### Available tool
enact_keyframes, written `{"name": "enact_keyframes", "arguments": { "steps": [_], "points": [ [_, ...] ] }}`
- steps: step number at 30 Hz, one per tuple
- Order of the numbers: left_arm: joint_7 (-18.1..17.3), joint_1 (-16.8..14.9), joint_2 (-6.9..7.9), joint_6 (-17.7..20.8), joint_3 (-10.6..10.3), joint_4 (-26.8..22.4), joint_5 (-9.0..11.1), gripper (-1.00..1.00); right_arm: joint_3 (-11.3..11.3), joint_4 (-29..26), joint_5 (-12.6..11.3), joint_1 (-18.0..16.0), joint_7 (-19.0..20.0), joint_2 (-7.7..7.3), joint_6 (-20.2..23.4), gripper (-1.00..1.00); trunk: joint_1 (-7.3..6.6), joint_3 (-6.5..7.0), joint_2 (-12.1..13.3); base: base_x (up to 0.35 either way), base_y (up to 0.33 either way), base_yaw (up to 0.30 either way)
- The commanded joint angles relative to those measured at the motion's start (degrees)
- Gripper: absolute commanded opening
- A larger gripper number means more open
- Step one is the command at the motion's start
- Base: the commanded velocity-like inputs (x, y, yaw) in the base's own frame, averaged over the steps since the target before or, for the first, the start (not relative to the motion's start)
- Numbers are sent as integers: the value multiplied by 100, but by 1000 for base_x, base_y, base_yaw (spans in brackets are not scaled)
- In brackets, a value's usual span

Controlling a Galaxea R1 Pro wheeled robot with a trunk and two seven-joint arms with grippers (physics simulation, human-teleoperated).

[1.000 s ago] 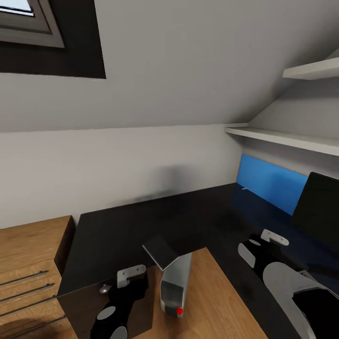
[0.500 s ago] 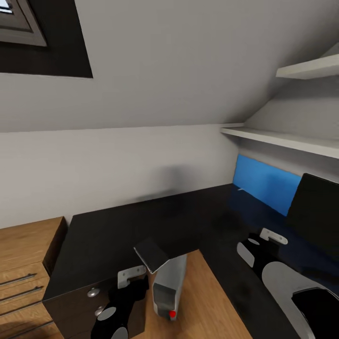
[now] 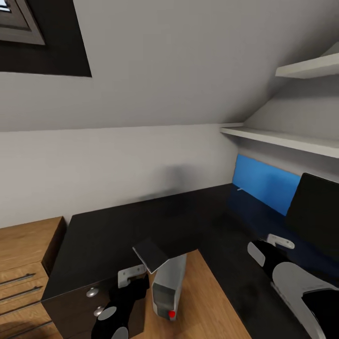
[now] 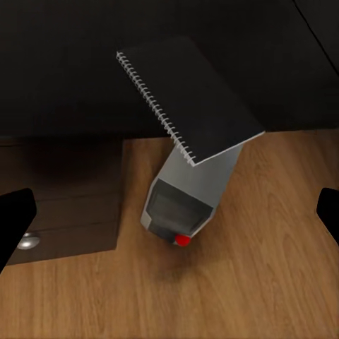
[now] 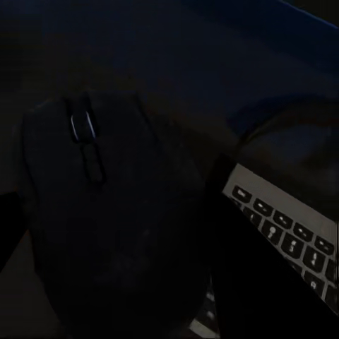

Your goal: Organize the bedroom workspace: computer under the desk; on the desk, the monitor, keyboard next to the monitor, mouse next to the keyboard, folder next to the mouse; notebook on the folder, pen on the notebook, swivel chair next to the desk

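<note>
L gripper [image 4: 169, 212] hangs w/ jaws spread wide, dark fingertips [image 4: 15, 215] at opposite sides of the left wrist view, nothing between them. Below it: the computer [image 4: 189, 185] stands on the wood floor [image 4: 233, 282] beside the desk's drawer unit [image 4: 67, 191], red light low on its front. The notebook [image 4: 189, 99] lies tilted on the black desk top, near corner of the spiral edge overhanging above the tower.

R gripper: open or shut can't be told; the right wrist view is dark. The mouse [image 5: 106, 212] sits very close under it, on the black worktop, w/ the keyboard [image 5: 289, 233] just beside it.

In the head view the monitor [image 3: 315, 216] stands at the desk's right end, in front of the blue wall panel [image 3: 263, 181]. Wooden drawer chest [image 3: 23, 254] stands at the left end.
</note>
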Motion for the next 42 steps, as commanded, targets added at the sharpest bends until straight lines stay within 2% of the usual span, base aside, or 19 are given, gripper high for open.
{"name": "enact_keyframes", "arguments": {
  "steps": [1, 7, 17, 22, 23, 42],
  "points": [
    [50, -8, 5, 15, -16, -8, 35, 100, 45, -17, -62, -2, -6, -50, 78, -100, 24, -27, -48, 0, 0, 0],
    [52, -8, 1, 15, -18, -8, 35, 100, 45, -45, -98, 1, 38, -126, 121, -100, 155, -135, -289, 0, 0, 0],
    [53, -8, 4, 15, -13, -8, 35, 100, 55, -277, -111, 1, 14, -101, 108, -100, 375, -314, -690, 0, 0, 0],
    [53, -8, 4, 15, -13, -8, 35, 100, 63, -292, -110, 1, 14, -84, 101, -100, 485, -404, -890, 0, 0, 0],
    [53, -8, 4, 15, -13, -8, 35, 100, 65, -292, -105, 1, 14, -39, 100, -100, 507, -422, -930, 0, 0, 0],
    [53, -8, 4, 15, -13, -8, 35, 100, 67, -291, -104, 1, 15, -32, 31, -100, 924, -793, -1693, 0, 0, 0]
  ]
}}
